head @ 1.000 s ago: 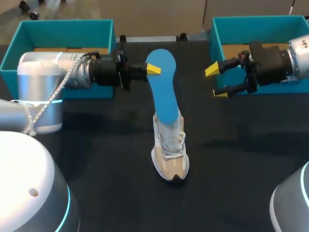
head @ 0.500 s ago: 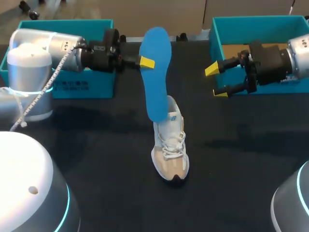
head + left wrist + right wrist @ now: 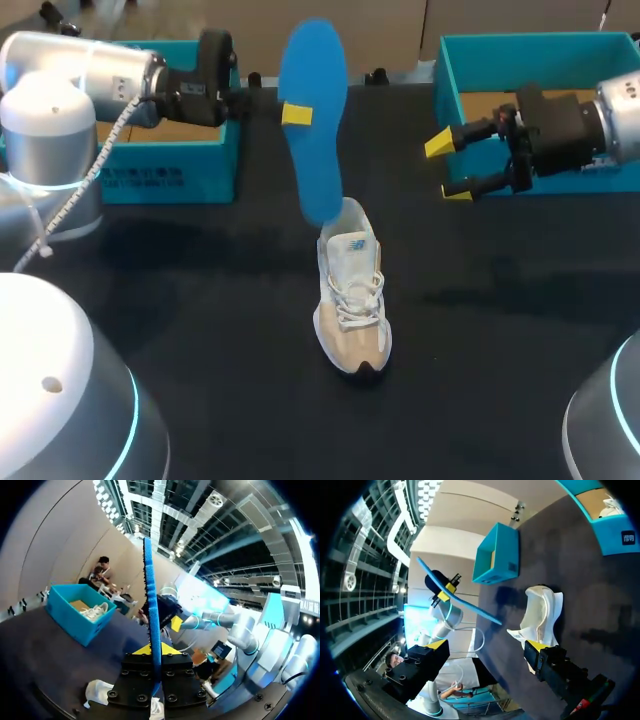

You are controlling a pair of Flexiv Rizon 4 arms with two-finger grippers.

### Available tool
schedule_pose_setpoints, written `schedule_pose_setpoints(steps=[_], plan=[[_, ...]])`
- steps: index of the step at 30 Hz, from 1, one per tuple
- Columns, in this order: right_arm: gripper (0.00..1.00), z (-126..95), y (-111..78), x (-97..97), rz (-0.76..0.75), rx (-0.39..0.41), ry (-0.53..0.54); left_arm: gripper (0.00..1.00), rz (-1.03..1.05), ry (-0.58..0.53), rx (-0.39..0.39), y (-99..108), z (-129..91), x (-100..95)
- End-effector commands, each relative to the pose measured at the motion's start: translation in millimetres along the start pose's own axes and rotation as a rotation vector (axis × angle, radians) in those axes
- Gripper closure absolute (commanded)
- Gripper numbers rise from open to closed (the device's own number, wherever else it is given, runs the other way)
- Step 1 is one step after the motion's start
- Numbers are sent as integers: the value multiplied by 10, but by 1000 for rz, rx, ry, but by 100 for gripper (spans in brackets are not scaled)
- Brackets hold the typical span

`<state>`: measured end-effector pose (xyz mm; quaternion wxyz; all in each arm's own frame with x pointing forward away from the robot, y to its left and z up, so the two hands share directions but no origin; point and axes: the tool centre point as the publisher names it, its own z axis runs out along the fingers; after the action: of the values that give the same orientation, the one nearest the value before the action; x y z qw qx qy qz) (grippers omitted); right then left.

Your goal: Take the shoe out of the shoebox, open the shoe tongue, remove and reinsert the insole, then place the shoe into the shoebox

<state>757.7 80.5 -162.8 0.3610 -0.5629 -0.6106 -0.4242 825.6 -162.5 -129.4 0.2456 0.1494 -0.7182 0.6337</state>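
- The shoe [image 3: 350, 300] is closest to me. It stands on its sole in the middle of the table [image 3: 200, 330], toe toward me and heel away, outside both boxes. It is white and beige with a dark toe tip, and the laces are done up.
- The blue insole [image 3: 313, 120] hangs steeply just past the heel, almost on end. Its lower tip is right at the heel opening. From the head view I can't say whether it touches; the right wrist view shows the tip [image 3: 465, 602] very near the shoe [image 3: 540, 610], seemingly with a small gap.
- My left gripper [image 3: 290, 113] comes in from the left and is clamped on the insole about a third of the way down from its upper end. In its own view the insole [image 3: 151, 605] rises edge-on between the closed fingers [image 3: 154, 652]. From the right wrist view I see that gripper [image 3: 446, 591] with the insole.
- My right gripper [image 3: 445, 168] hangs off to the right of the shoe, above the table, well apart from the insole. Its fingers are spread wide with nothing between them [image 3: 487, 647].
- The left box [image 3: 180, 170], teal, sits at the far left under my left arm.
- The right box [image 3: 450, 70], also teal, sits at the far right behind my right gripper. Something white lies inside it [image 3: 75, 615].
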Motion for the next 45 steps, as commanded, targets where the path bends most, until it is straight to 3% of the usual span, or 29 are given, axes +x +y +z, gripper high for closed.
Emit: schedule_pose_setpoints(steps=[1, 17, 20, 26, 33, 37, 39, 45], plan=[[0, 13, 6, 3, 0, 0, -1, 100, 858, -178, 100, -12, 32, 43], [0, 13, 6, 3, 0, 0, -1, 100, 858, -178, 100, -12, 32, 43], [0, 13, 6, 3, 0, 0, -1, 100, 1217, -199, 20, -8, 43, 28], [0, 13, 6, 3, 0, 0, -1, 100, 1708, -256, -28, 20, 2, -39], [0, 13, 6, 3, 0, 0, -1, 100, 2009, -354, -23, -13, -29, -118], [0, 13, 6, 3, 0, 0, -1, 100, 2154, -361, -73, -6, -42, -176], [0, 13, 6, 3, 0, 0, -1, 100, 2326, -376, -110, 4, -31, -215], [0, 13, 6, 3, 0, 0, -1, 100, 2651, -496, -55, 40, 39, -289]])
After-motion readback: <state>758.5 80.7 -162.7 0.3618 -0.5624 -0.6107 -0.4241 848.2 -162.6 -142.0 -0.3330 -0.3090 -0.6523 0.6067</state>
